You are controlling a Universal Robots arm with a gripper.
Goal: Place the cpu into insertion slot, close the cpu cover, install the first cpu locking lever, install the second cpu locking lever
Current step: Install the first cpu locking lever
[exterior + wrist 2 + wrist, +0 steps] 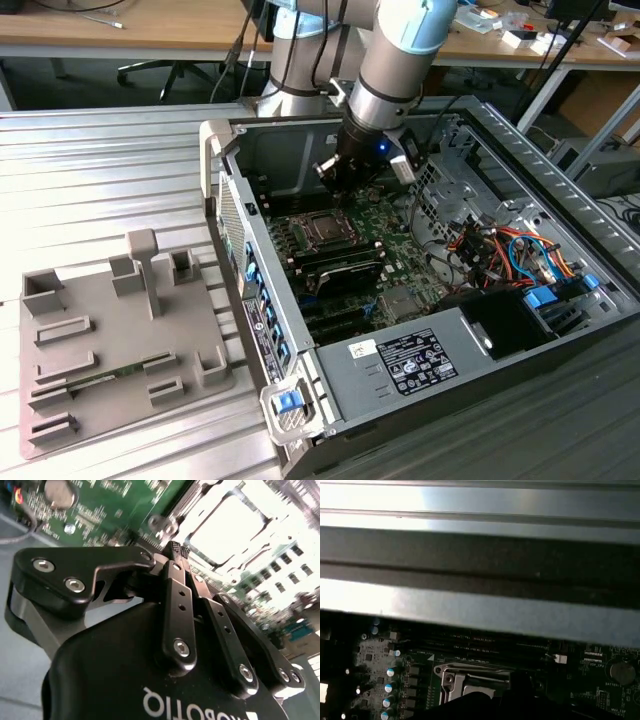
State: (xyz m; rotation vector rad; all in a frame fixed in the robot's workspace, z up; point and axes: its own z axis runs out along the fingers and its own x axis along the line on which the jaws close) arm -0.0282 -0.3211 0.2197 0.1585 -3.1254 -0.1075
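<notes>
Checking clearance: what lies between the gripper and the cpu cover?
Nothing: in the second wrist view the gripper, shut, hangs beside the cpu cover.

Hidden and washed-out parts around the socket

In the second wrist view the cpu cover [227, 527] is glare-bleached, its middle unreadable; in the first wrist view a dark blurred mass hides the socket [470, 682] partly; the gripper [340, 188] tips are too small to judge.

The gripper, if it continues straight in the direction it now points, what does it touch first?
Probably the cpu cover at the socket's edge. The gripper is shut and points down at the motherboard, with its tip close beside the socket frame. How much of a gap remains is hard to judge.
</notes>
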